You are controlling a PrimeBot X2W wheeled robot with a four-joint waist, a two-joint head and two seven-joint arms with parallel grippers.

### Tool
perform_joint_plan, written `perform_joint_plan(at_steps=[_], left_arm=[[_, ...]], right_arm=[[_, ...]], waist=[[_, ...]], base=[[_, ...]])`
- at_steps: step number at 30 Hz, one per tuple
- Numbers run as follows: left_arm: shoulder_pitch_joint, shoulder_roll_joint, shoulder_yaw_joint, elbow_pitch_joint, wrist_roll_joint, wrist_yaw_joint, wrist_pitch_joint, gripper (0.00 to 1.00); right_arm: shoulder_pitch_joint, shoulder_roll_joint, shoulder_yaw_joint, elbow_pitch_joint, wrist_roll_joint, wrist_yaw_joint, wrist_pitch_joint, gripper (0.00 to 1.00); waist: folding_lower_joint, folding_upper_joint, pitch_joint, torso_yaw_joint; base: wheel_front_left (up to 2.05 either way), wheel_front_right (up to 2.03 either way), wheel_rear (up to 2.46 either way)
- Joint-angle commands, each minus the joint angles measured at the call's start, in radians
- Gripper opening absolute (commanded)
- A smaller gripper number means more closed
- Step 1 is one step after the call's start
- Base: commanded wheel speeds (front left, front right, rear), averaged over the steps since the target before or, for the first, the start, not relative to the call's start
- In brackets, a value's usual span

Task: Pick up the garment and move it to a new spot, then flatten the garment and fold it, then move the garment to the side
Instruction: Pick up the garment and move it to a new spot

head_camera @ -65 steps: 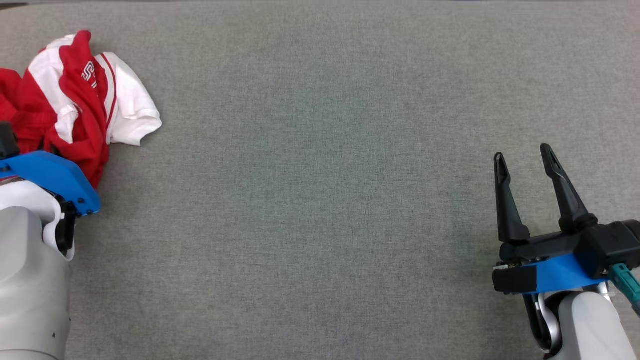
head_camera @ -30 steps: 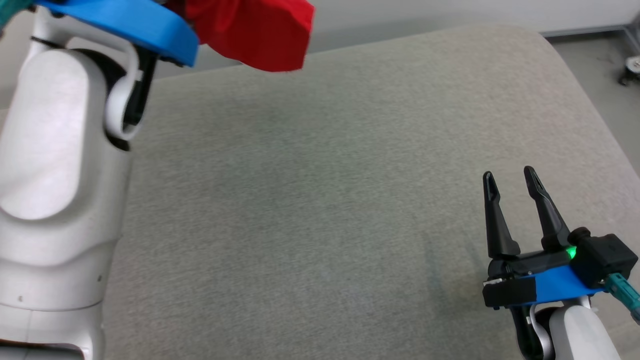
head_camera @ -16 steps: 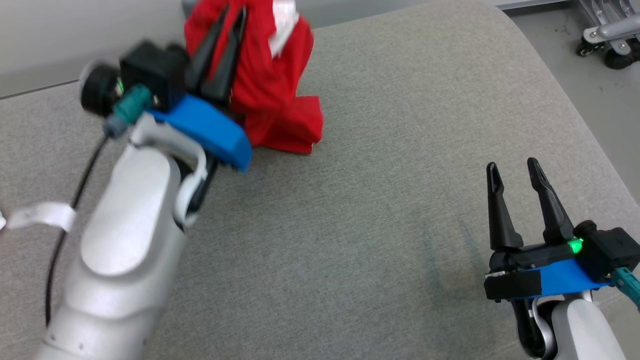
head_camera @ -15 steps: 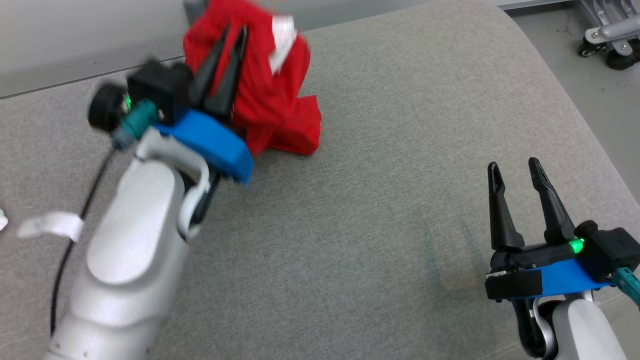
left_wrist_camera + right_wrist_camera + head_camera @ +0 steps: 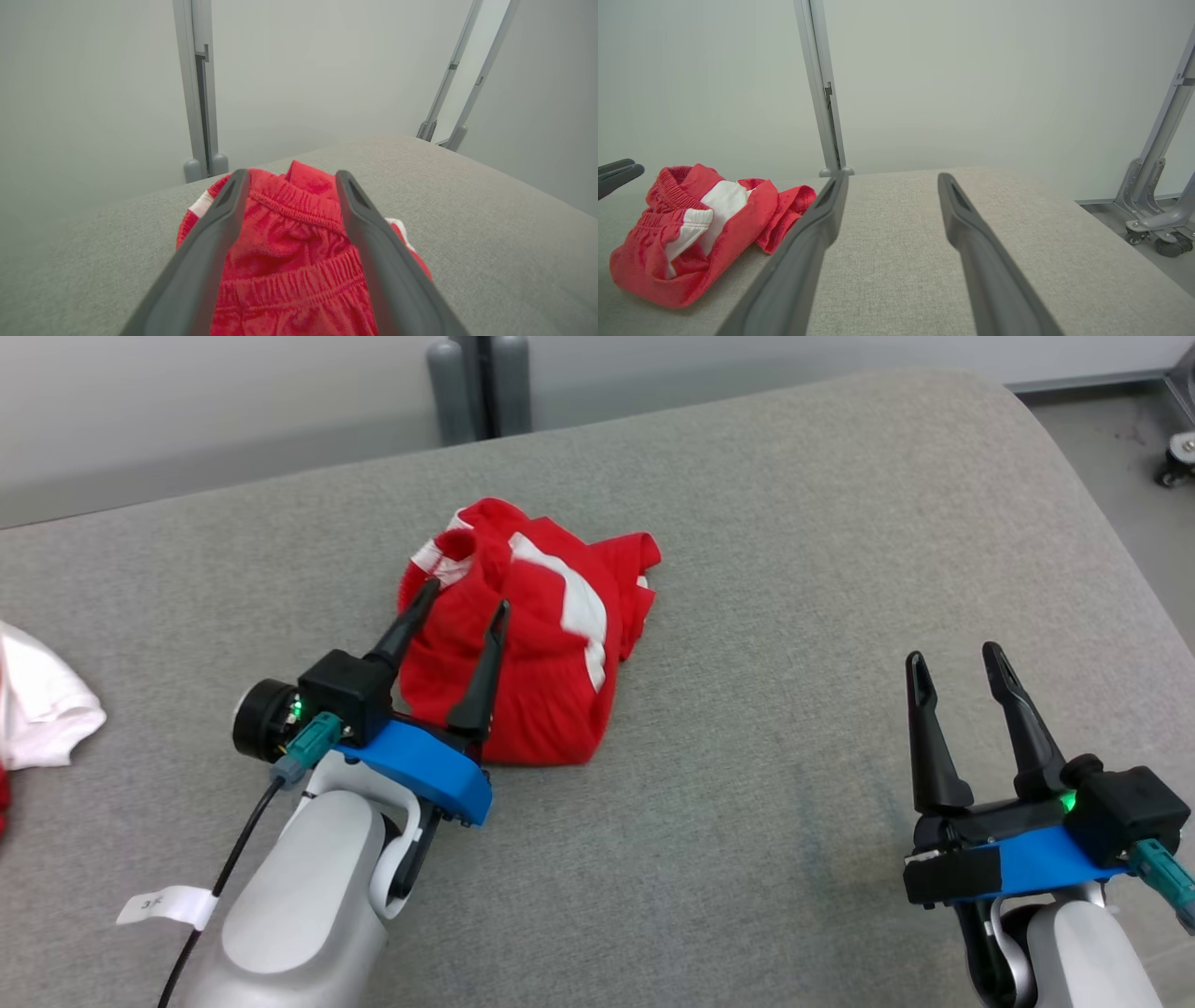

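The garment [image 5: 546, 663] is a pair of red shorts with white side stripes. It lies in a crumpled heap on the grey padded table [image 5: 766, 579], a little left of centre. My left gripper [image 5: 467, 595] hovers over the heap's near left part, open, its fingers spread. In the left wrist view the elastic waistband of the garment [image 5: 289, 242] lies loose below and between the fingers of the left gripper [image 5: 290, 173]. My right gripper [image 5: 952, 653] stands open at the lower right, well clear of the cloth. From the right wrist view the garment [image 5: 691, 233] sits far left of the right gripper [image 5: 892, 175].
Another white and red piece of clothing [image 5: 37, 709] lies at the table's left edge. A grey post [image 5: 476, 383] rises behind the far edge. The table's rounded right edge drops to the floor, where a wheeled frame [image 5: 1157, 224] stands.
My left gripper, shut on the raised garment before, has opened and risen. The garment now lies in a heap on the table. The head camera has shifted. The right gripper moves slowly.
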Motion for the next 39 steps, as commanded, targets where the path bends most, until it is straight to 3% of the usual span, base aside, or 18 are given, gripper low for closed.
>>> perform_joint_plan(at_steps=[1, 8, 15, 26, 39], left_arm=[[0.003, 0.002, 0.014, -0.014, 0.006, 0.013, -0.012, 1.0], [0.056, 0.024, 0.126, -0.133, 0.031, 0.067, -0.023, 1.0], [0.148, 0.028, 0.231, -0.221, 0.062, 0.083, -0.024, 1.0], [0.309, -0.03, 0.36, -0.281, 0.124, 0.074, -0.024, 1.0], [0.423, -0.077, 0.452, -0.289, 0.188, 0.046, -0.024, 1.0]], right_arm=[[0.011, -0.004, 0.002, 0.006, -0.008, 0.0, -0.004, 1.0], [0.024, -0.004, 0.01, 0.014, -0.018, 0.0, -0.004, 1.0], [0.034, -0.004, 0.013, 0.018, -0.027, 0.0, -0.004, 1.0], [0.063, -0.005, 0.005, 0.032, -0.041, 0.0, -0.004, 1.0], [0.109, -0.005, 0.002, 0.036, -0.047, 0.0, -0.004, 1.0]], waist=[[0.0, -0.0001, -0.008, 0.009], [0.0, -0.0001, -0.052, 0.069], [0.0, -0.0001, -0.078, 0.134], [0.0, -0.0001, -0.125, 0.234], [0.0, -0.0001, -0.164, 0.265]], base=[[0.0, 0.0, 0.0], [0.0, 0.0, 0.0], [0.0, 0.0, 0.0], [0.0, 0.0, 0.0], [0.0, 0.0, 0.0]])
